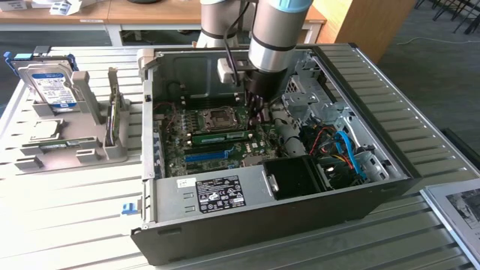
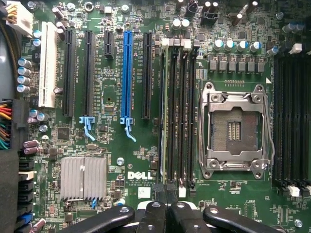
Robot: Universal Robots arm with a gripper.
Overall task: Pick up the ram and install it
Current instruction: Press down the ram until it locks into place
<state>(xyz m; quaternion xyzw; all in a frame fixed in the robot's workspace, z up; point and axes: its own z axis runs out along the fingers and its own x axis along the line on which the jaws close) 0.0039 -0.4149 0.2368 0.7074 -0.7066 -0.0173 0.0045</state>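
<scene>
Computer case (image 1: 248, 225): nearest the exterior camera, lay open on its side on the slatted table (image 1: 67, 197), black, with a labelled power supply (image 1: 217, 194) along the near edge.
Motherboard (image 2: 121, 145): green, flat inside the case; carried a long blue slot (image 2: 128, 75), black slots beside it, a bare processor socket (image 2: 234, 127) and a finned heatsink (image 2: 83, 177).
Arm (image 1: 274, 34): reached down into the case over the board.
Grey stand (image 1: 75, 140): stood at the exterior view's left, close beside the case, held a blue-labelled hard drive (image 1: 51, 84) upright.
Gripper (image 2: 166, 216): black fingers (image 2: 153, 218) pressed together, empty, poised just above the end of the memory slots.
Ram (image 1: 220, 135): green stick seated in a memory slot between the socket and the blue slot, clear of the fingers.
</scene>
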